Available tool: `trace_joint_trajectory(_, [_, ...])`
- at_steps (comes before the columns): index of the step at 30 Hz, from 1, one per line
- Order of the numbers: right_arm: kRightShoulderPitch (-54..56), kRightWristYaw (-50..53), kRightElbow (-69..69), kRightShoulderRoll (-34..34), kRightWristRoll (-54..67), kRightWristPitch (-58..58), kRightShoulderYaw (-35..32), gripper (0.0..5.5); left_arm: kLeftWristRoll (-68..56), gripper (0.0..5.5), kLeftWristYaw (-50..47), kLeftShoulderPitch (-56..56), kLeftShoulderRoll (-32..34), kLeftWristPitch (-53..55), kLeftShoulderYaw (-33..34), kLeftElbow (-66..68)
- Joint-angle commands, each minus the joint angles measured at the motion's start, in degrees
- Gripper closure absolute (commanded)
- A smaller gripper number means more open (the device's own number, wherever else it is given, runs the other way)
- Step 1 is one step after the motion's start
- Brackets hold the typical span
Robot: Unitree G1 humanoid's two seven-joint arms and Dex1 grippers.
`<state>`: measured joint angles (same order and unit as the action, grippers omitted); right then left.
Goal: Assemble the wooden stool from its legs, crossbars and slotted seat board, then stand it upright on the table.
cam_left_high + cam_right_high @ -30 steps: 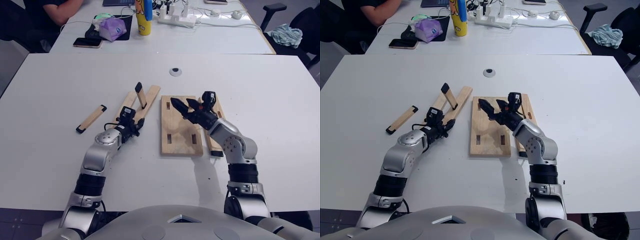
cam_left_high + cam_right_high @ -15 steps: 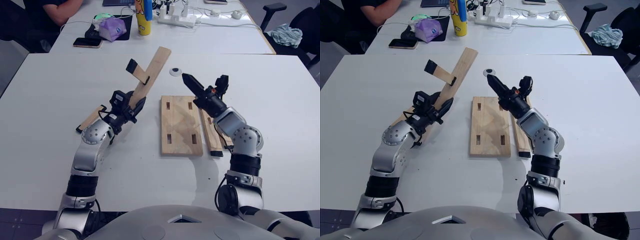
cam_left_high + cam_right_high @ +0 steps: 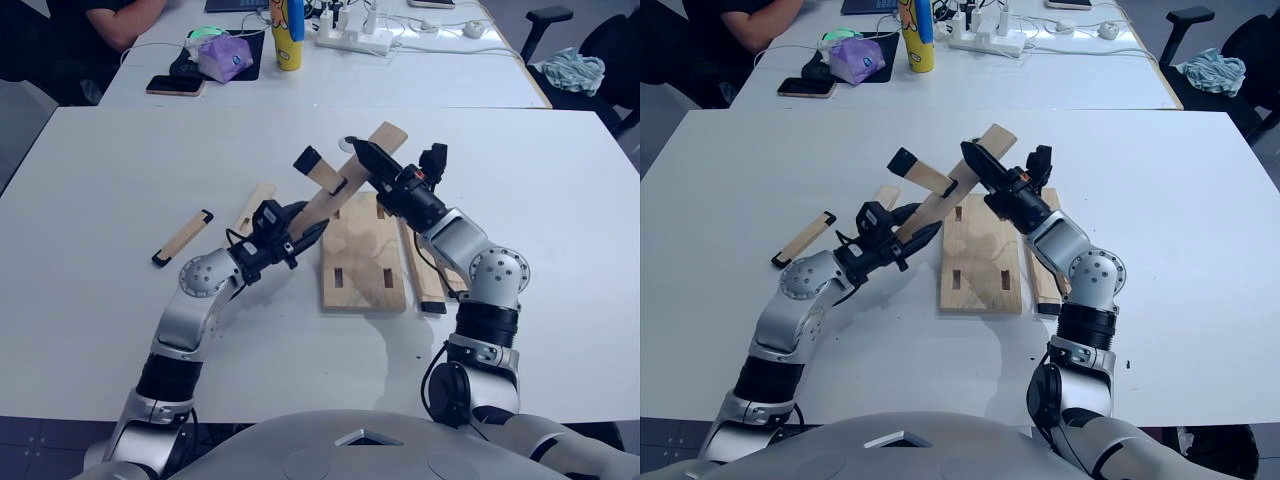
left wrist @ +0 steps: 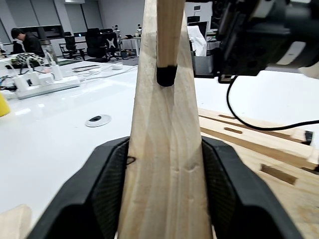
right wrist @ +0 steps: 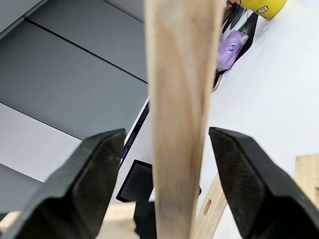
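while aloft, leg in left tool

1. The left gripper was clamped on a wooden leg, with 1 black finger tight against each edge.
2. The leg ran straight away from the camera.
3. A crossbar with a black end cap met the leg's face farther along.
4. The right arm, black, sat close beside the leg's far part, with a black cable hanging from it.
5. The seat board lay flat on the white table, with 1 slot visible.
6. A long wooden piece with a slot lay just beside the board.
7. A round grommet sat in the tabletop, and a power strip lay farther back.
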<state>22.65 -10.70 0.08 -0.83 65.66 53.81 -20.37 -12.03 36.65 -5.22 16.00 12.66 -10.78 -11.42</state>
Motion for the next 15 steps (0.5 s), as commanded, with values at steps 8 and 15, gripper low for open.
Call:
trace_joint_trajectory(8, [-0.02, 1.3, -0.28, -0.9, 0.98, 0.2, 0.22, 3.8, -1.96, 3.43, -0.04, 0.26, 0.03, 0.39, 1.09, -0.01])
trace_joint_trajectory(15, [-0.54, 1.33, -0.65, -0.99, 0.99, 0.08, 0.46, 4.46, -1.5, 3.43, 0.07, 0.29, 0.25, 0.45, 0.58, 0.55])
